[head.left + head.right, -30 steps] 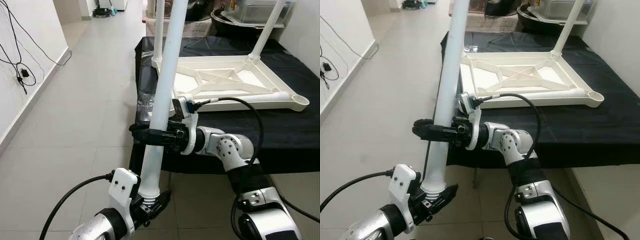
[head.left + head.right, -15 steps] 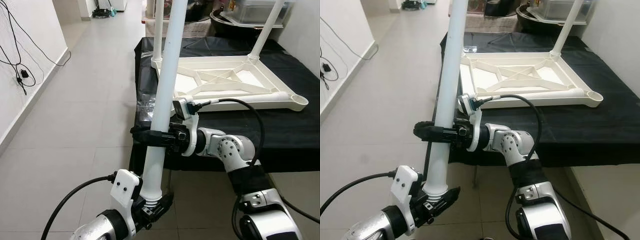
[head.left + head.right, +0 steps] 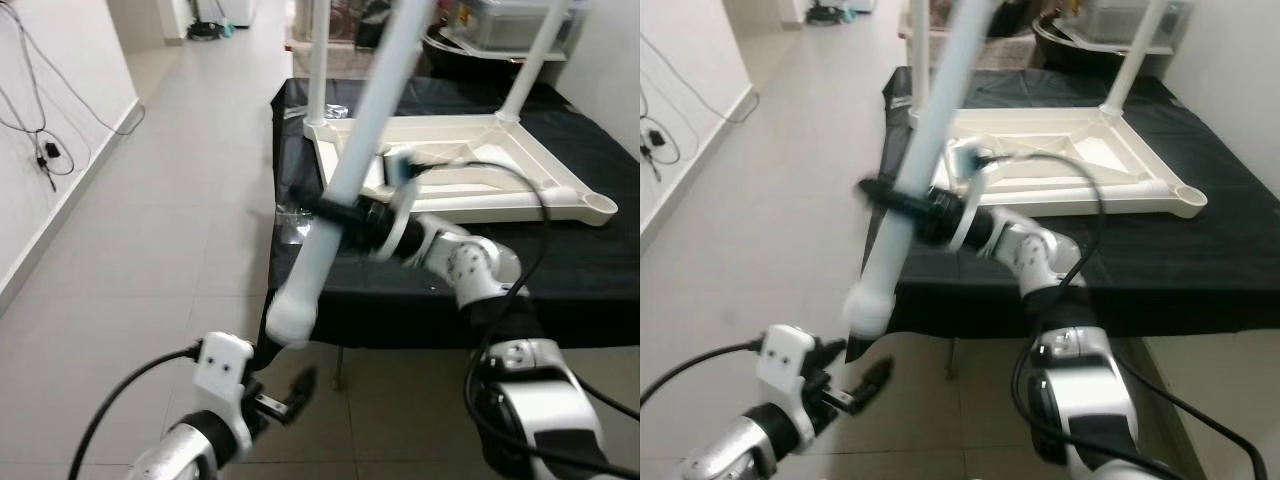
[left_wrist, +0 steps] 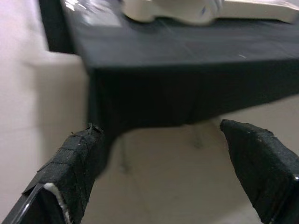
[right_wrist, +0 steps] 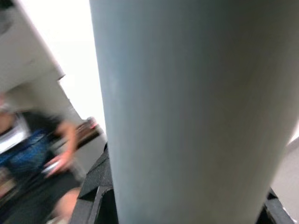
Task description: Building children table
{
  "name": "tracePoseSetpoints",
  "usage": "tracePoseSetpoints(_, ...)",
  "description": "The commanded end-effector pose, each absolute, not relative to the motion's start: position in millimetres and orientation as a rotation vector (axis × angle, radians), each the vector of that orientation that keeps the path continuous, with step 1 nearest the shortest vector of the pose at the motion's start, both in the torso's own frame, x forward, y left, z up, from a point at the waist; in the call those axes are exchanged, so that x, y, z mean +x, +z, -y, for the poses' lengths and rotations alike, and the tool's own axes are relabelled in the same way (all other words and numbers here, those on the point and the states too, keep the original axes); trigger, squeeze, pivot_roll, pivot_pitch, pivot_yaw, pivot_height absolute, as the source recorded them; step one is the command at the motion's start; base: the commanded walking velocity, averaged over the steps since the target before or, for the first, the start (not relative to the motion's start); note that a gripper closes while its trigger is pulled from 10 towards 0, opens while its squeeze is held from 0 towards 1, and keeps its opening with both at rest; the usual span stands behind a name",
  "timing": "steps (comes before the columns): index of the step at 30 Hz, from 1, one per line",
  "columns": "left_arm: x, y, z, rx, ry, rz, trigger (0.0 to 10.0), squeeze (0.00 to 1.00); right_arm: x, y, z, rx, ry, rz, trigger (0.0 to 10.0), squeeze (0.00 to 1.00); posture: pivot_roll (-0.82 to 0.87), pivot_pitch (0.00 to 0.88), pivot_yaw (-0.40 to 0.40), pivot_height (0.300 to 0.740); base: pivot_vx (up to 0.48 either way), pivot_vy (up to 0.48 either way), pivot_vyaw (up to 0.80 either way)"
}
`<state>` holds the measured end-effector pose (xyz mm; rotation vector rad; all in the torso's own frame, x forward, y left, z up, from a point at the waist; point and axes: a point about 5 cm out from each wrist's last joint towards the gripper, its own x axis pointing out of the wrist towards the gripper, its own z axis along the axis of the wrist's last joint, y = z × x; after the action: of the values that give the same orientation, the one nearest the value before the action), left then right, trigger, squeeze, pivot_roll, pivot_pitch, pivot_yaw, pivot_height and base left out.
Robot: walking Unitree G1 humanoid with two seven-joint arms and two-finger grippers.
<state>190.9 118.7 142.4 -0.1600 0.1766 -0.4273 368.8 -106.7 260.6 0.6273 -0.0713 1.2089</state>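
Your right pincer (image 3: 330, 210) is clamped around the long white plastic table leg (image 3: 345, 175), which slants from the top centre of the left eye view down to its rounded lower end at centre left, hanging over the floor just off the near left corner of the black-draped table (image 3: 560, 270). Your left pincer (image 3: 285, 395) sits low at bottom left, fingers (image 4: 77, 161) spread wide and holding nothing, with the leg's lower end above it and apart from it. The upturned white plastic children's tabletop (image 3: 470, 175) lies in the upper right on the black cloth, two legs standing up at its far corners. Left of the table edge, the grey tiled floor (image 3: 140, 200) runs open to the white wall (image 3: 50, 130).
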Motion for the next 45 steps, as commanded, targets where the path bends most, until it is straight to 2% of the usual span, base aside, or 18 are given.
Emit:
tracePoseSetpoints(1, 194.6, 141.8, -125.4, -0.152, -0.350, -0.157, 10.0, 0.00, 380.1, 267.2, 115.7, 0.625, 1.045, 0.127, 0.0, 0.00, 0.04, 0.099, -0.041, 0.740, 0.000, 0.000, 0.00)
tracePoseSetpoints(2, 194.6, 141.8, -125.4, -0.152, -0.350, -0.157, 10.0, 0.00, 380.1, 267.2, 115.7, 0.625, 1.045, 0.127, 0.0, 0.00, 0.04, 0.099, -0.041, 0.740, 0.000, 0.000, 0.00)
tracePoseSetpoints(3, 196.9, 144.5, -128.1, -0.152, -0.317, -0.136, 10.0, 0.00, 385.0, 271.4, 119.6, 0.594, 0.953, 0.164, 1.0, 0.00, 0.04, 0.099, -0.041, 0.740, 0.000, 0.000, 0.00)
tracePoseSetpoints(4, 202.1, 150.6, -134.3, -0.129, -0.247, -0.091, 10.0, 0.00, 391.6, 274.1, 123.4, 0.511, 0.798, 0.197, 10.0, 0.00, 0.04, 0.099, -0.038, 0.740, 0.000, 0.000, 0.00)
tracePoseSetpoints(6, 202.1, 150.6, -134.3, -0.129, -0.247, -0.091, 10.0, 0.00, 391.6, 274.1, 123.4, 0.511, 0.798, 0.197, 10.0, 0.00, 0.04, 0.099, -0.038, 0.740, 0.000, 0.000, 0.00)
tracePoseSetpoints(8, 212.1, 162.2, -151.7, -0.063, -0.100, -0.010, 10.0, 0.00, 394.9, 280.5, 126.4, 0.351, 0.609, 0.291, 10.0, 0.00, 0.04, 0.099, -0.038, 0.740, 0.000, 0.000, 0.00)
tracePoseSetpoints(9, 212.1, 162.2, -151.7, -0.063, -0.100, -0.010, 10.0, 0.00, 394.9, 280.5, 126.4, 0.351, 0.609, 0.291, 10.0, 0.00, 0.04, 0.099, -0.038, 0.740, 0.000, 0.000, 0.00)
tracePoseSetpoints(10, 219.7, 175.0, -170.2, -0.042, 0.022, 0.072, 10.0, 0.00, 395.1, 286.6, 129.2, 0.246, 0.479, 0.380, 10.0, 0.00, 0.04, 0.100, -0.043, 0.740, 0.000, 0.000, 0.00)
tracePoseSetpoints(15, 224.7, 185.0, -183.3, -0.024, 0.109, 0.135, 10.0, 0.00, 397.7, 289.0, 129.7, 0.238, 0.395, 0.436, 10.0, 0.00, 0.04, 0.100, -0.043, 0.740, 0.050, 0.000, 0.00)
tracePoseSetpoints(26, 227.6, 182.7, -181.6, 0.009, 0.106, 0.134, 10.0, 0.00, 393.3, 286.3, 109.4, 0.224, 0.416, 0.478, 10.0, 0.00, 0.03, 0.107, -0.041, 0.740, 0.308, 0.000, 0.00)
tracePoseSetpoints(38, 225.5, 178.2, -177.0, -0.016, 0.086, 0.121, 10.0, 0.00, 393.3, 282.0, 106.3, 0.228, 0.404, 0.484, 10.0, 0.00, 0.03, 0.109, -0.045, 0.740, 0.320, 0.000, 0.00)
tracePoseSetpoints(45, 226.6, 175.1, -176.6, -0.017, 0.092, 0.112, 10.0, 0.00, 393.6, 282.4, 103.4, 0.224, 0.415, 0.487, 10.0, 0.00, 0.03, 0.105, -0.043, 0.740, 0.000, 0.000, 0.00)
